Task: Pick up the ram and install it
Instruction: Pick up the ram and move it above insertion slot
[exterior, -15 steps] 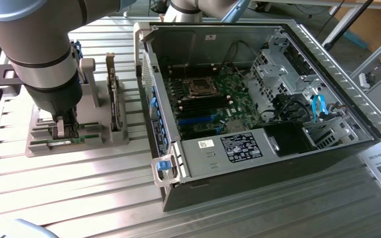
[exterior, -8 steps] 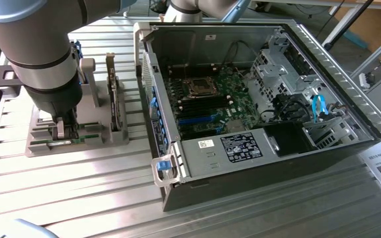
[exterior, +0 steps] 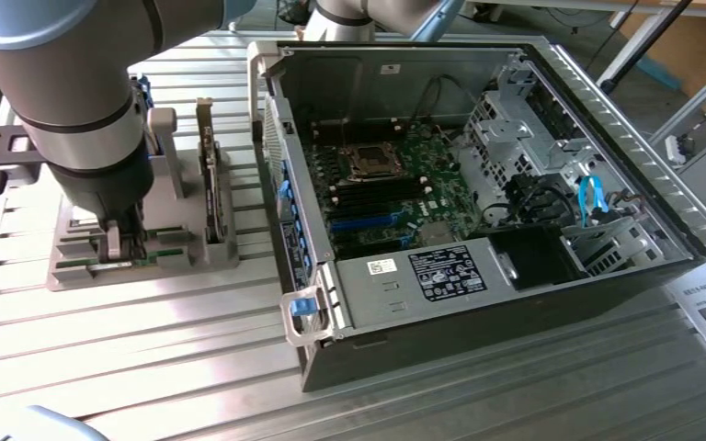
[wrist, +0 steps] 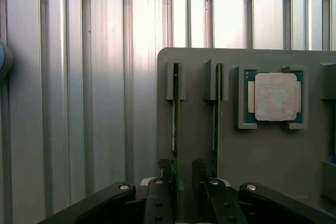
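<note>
The ram stands on edge in a slot of the grey holder, seen as a thin green strip. My gripper is open, with one finger on each side of the ram's near end and a small gap to it. In the exterior view the gripper reaches straight down into the holder on the exterior view's left, where a green edge of the ram shows. The open computer case lies to the exterior view's right, with its motherboard exposed.
A second thin stick stands in the slot beside the ram. A square silver processor sits in its pocket on the holder. A taller expansion card stands upright along the holder's right side. Ribbed metal tabletop surrounds everything.
</note>
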`<state>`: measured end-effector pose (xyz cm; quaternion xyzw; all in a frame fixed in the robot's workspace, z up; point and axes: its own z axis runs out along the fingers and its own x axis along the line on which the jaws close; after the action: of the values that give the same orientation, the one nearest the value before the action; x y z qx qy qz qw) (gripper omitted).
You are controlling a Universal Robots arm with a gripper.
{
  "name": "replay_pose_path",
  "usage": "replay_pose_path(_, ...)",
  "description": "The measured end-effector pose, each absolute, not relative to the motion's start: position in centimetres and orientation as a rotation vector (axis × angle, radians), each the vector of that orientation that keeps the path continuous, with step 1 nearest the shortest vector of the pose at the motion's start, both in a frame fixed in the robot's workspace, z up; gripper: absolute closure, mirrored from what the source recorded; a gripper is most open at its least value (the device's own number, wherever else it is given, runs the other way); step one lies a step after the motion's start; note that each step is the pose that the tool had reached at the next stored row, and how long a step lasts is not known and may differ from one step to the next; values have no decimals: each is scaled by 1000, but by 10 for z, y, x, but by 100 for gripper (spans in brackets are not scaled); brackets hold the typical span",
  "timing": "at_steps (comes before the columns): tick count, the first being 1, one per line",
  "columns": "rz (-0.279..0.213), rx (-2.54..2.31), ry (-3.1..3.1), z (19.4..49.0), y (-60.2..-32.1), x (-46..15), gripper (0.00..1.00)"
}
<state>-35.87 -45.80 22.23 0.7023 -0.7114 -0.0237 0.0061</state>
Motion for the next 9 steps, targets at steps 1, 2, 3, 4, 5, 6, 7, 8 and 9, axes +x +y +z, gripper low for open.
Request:
replay_pose_path(1, -74, 2198, -2226, 221, -458, -359, 70)
replay_pose_path(2, -74, 2198, -2226, 220, -458, -359, 70)
replay_pose_path(3, -74, 2198, -2226, 220, -458, -359, 70)
replay_pose_path(4, -74, 2198, -2226, 219, -458, -359, 70)
replay_pose_path(5, -74, 2198, -2226, 218, -458, -359, 70)
replay_pose_path(6, -74, 2198, -2226, 217, -458, -359, 70)
replay_pose_path(7, -74, 2198, -2226, 216, -458, -359, 70)
replay_pose_path(8, -74, 2198, -2226, 216, -458, -359, 70)
replay_pose_path(9, -74, 2198, -2226, 215, -458, -359, 70)
